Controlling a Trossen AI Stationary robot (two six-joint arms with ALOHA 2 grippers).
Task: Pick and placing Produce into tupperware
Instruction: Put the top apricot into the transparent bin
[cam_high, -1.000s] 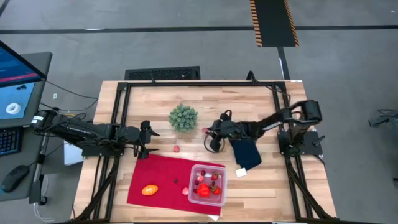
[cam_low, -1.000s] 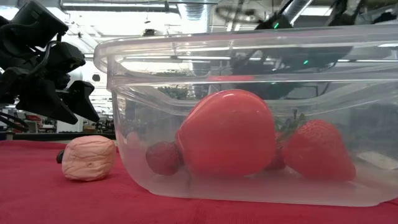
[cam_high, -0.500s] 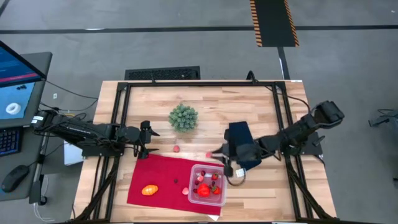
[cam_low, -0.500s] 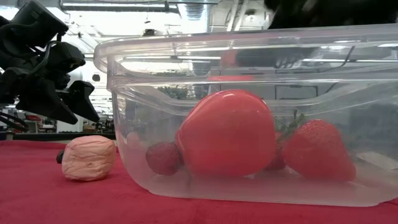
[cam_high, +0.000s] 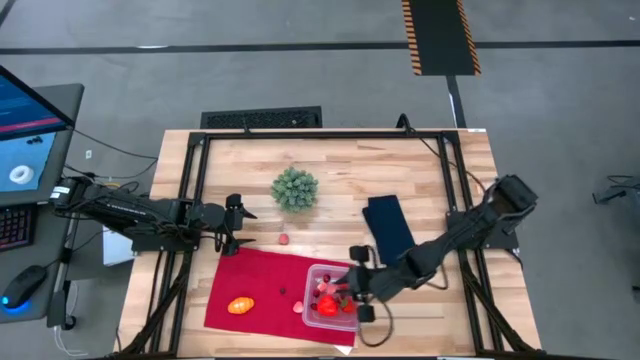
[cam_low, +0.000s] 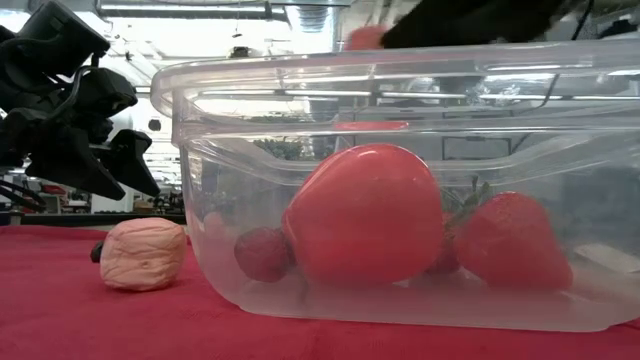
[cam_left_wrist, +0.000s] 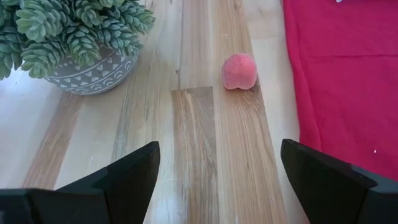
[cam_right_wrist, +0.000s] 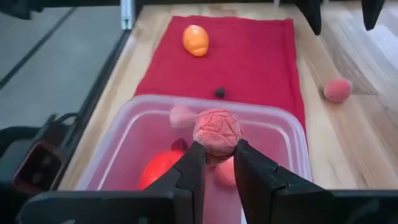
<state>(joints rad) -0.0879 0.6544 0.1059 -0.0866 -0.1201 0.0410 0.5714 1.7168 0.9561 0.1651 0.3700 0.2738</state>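
Hovering over the tupperware (cam_high: 334, 296), the right gripper (cam_right_wrist: 216, 160) pinches a small wrinkled pink piece (cam_right_wrist: 217, 131) of produce between its narrowed fingers, directly above the container's open mouth. A second ago this gripper was up by the green bushy plant (cam_high: 295, 188), where a pink bit lay; half a second ago it was crossing the dark blue cloth (cam_high: 389, 227); now it has arrived over the box, so the carry is finished and only the release appears to remain. Below the gripper, inside the tupperware, sit a large red fruit (cam_low: 368, 214), a strawberry (cam_low: 510, 243) and a small raspberry-like piece (cam_low: 264, 253). Beyond the gripper, on the red cloth (cam_high: 255, 285), lie the orange oval (cam_right_wrist: 196, 40), a tiny dark bit (cam_right_wrist: 219, 92), and another wrinkled pink piece (cam_low: 143, 254) just beside the container's wall. Further out, on the bare tabletop (cam_high: 340, 165), a pink peach-like piece (cam_left_wrist: 239, 71) waits in front of the left gripper (cam_left_wrist: 214, 171), which has not moved all second, fingers spread wide and empty, at the tabletop's left edge.
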